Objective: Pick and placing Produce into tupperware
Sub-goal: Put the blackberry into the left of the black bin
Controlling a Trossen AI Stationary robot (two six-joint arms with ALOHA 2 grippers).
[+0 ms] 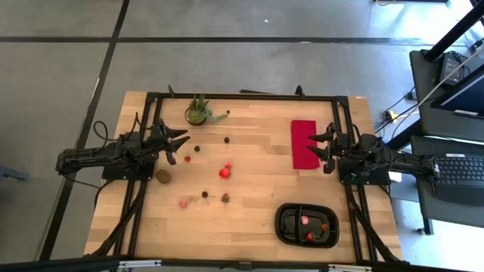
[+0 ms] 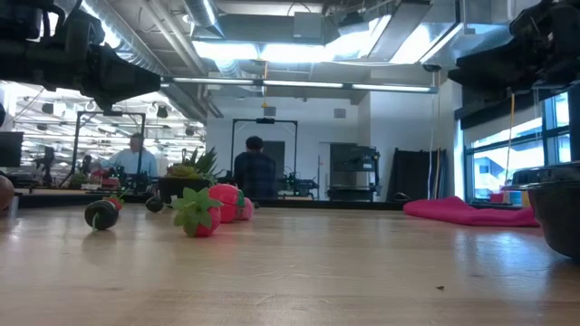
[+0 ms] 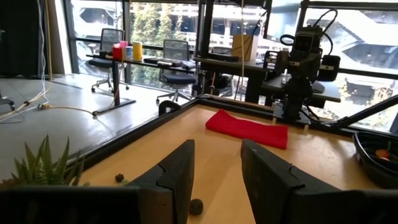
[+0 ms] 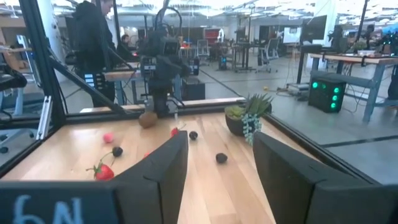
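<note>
The produce lies scattered over the wooden table: a red strawberry (image 1: 224, 172), a green-topped one (image 1: 224, 198), dark berries (image 1: 197, 148) and a brown kiwi-like oval (image 1: 162, 176). The black two-compartment tupperware (image 1: 281, 224) sits near the front right and holds three red pieces (image 1: 305, 220). My left gripper (image 1: 186, 138) hovers level at the table's left side, open and empty. My right gripper (image 1: 310, 144) hovers level at the right side over the red cloth's edge, also open and empty. In the wrist views, the fingers of the left (image 3: 214, 180) and the right (image 4: 217, 180) stand apart with nothing between them.
A flat red cloth (image 1: 304, 143) lies at the right, under my right gripper. A potted green plant (image 1: 198, 112) stands at the far edge, left of centre. A black frame rail (image 1: 249, 96) borders the table. In the room beyond it, people (image 2: 254, 167) are at desks.
</note>
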